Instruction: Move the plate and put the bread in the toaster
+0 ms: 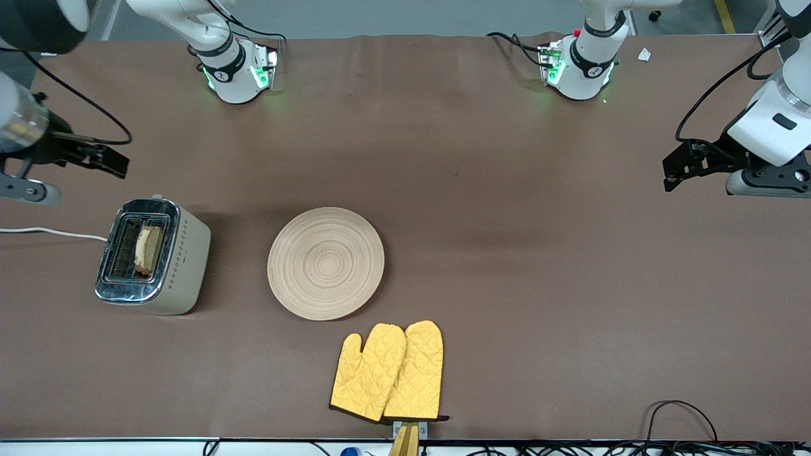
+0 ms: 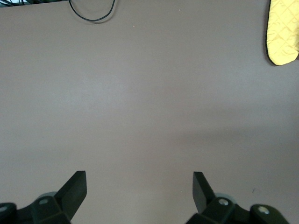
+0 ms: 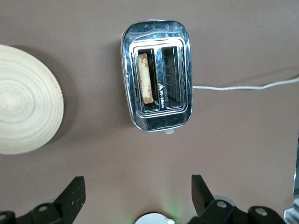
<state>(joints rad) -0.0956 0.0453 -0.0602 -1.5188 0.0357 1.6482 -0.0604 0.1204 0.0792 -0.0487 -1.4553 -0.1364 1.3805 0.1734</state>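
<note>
The toaster (image 1: 185,261) stands toward the right arm's end of the table, chrome top up. The bread (image 1: 149,250) stands on edge in the slot on the plate's side, its top crust showing; the other slot is empty. In the right wrist view the bread (image 3: 146,77) sits in the toaster (image 3: 156,119). The round wooden plate (image 1: 326,263) lies flat beside the toaster, with nothing on it, and shows partly in the right wrist view (image 3: 23,112). My right gripper (image 1: 114,161) (image 3: 138,184) hangs open above the table near the toaster. My left gripper (image 1: 671,171) (image 2: 139,179) waits open over bare table at the left arm's end.
A pair of yellow oven mitts (image 1: 388,372) (image 2: 282,32) lies nearer the front camera than the plate. The toaster's white cord (image 1: 51,233) (image 3: 243,87) runs off the table edge. A black cable loop (image 1: 681,411) (image 2: 92,11) lies at the front edge.
</note>
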